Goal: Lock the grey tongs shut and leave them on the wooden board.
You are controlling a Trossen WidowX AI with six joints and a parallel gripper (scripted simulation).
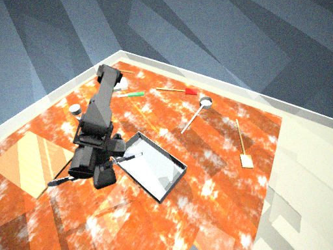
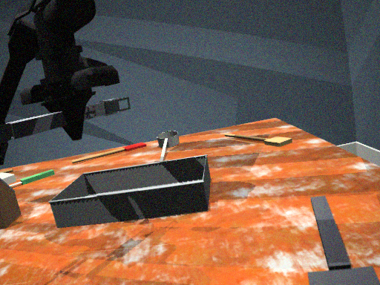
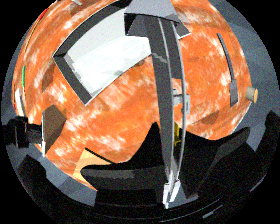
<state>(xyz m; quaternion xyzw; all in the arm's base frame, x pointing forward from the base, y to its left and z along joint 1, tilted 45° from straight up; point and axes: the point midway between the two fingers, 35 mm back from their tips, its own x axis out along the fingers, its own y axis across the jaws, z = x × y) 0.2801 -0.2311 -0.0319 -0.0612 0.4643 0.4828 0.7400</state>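
Gripper (image 1: 105, 165) (image 2: 76, 134) (image 3: 159, 126) is clenched on the grey tongs (image 1: 130, 157) (image 2: 35, 125) (image 3: 164, 90), which are suspended above the table (image 1: 208, 185) (image 2: 237, 240) (image 3: 120, 90). The top view shows one end over the roasting tin (image 1: 151, 191) (image 2: 130, 203) (image 3: 72, 90) and the other near the wooden board (image 1: 32, 162) (image 3: 86, 165).

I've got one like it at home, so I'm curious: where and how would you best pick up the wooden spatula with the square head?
Probably by its handle, near the square head, coming straight down and pinching across it. It lies flat, and the handle is long and narrow, while the head is much broader and likely heavier.
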